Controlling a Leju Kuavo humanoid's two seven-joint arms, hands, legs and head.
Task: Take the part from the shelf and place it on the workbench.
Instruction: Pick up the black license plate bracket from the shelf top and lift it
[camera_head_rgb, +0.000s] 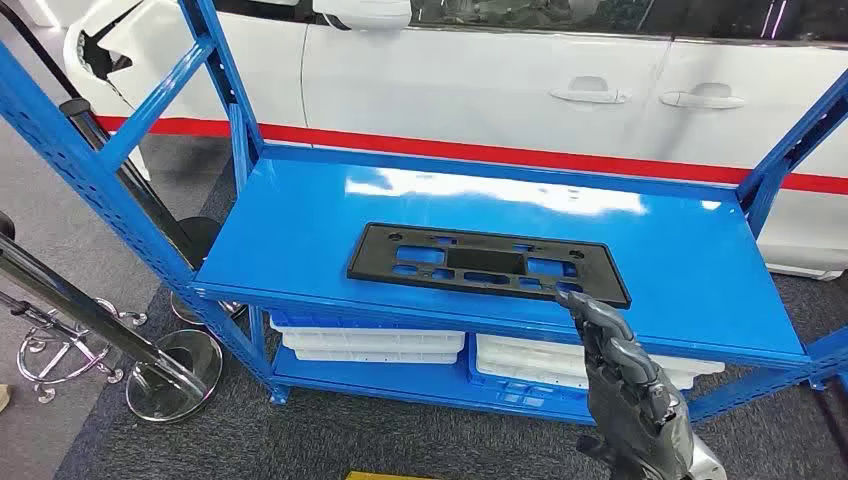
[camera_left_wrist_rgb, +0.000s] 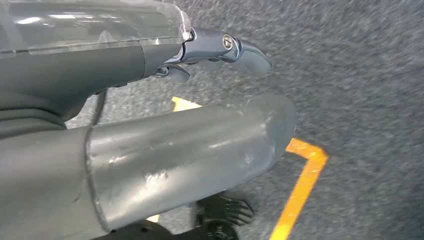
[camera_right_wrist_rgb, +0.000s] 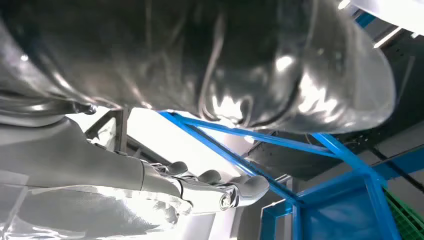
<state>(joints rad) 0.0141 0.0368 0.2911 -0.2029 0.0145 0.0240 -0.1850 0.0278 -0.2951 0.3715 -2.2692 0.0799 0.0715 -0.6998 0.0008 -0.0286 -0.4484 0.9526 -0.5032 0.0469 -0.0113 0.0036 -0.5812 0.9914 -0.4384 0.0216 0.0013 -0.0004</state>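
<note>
Behind the blue shelf (camera_head_rgb: 300, 240) stands a white car (camera_head_rgb: 480, 80) with a red barrier belt stretched in front of it. To the left of the shelf I see chrome stanchion posts (camera_head_rgb: 170, 375) with round bases on the grey carpet, near the shelf's front leg. On the lower level lie white trays (camera_head_rgb: 370, 343), under the top board.

The part (camera_head_rgb: 488, 263), a flat black plate with several cut-out openings, lies on the top board of the shelf, close to the front edge. Its long axis runs left to right, a little turned, so the right end comes nearer to me.

My right robot hand (camera_head_rgb: 625, 385) is raised in front of the shelf edge, fingers stretched toward the part's right corner, grasping nothing; touching or not, I cannot tell. My left robot hand (camera_left_wrist_rgb: 200, 130) hangs over the carpet with a yellow floor line (camera_left_wrist_rgb: 300, 185), holding nothing, fingers apart.
</note>
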